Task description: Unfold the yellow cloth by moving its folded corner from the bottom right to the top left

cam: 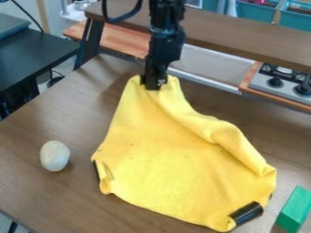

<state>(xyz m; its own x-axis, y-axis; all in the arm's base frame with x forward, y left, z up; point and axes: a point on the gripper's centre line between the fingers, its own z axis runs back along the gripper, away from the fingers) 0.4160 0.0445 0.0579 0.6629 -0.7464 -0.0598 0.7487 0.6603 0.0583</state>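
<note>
The black gripper (154, 85) hangs down at the upper middle of the view, shut on the top end of a yellow cloth (176, 159). From there the cloth is drawn up to a narrow peak and spreads out toward the front of the brown table (36, 191). A thick fold runs down its right side. On the cloth's lower right corner is a black patch, and a bit of something dark shows at its left edge. What lies beneath the cloth is hidden.
A white egg-shaped object (54, 156) lies on the table left of the cloth. A green block (294, 209) is at the lower right edge. Behind the table are a raised brown shelf (243, 38) and a stove (282, 81); a dark table (36, 54) stands at the upper left.
</note>
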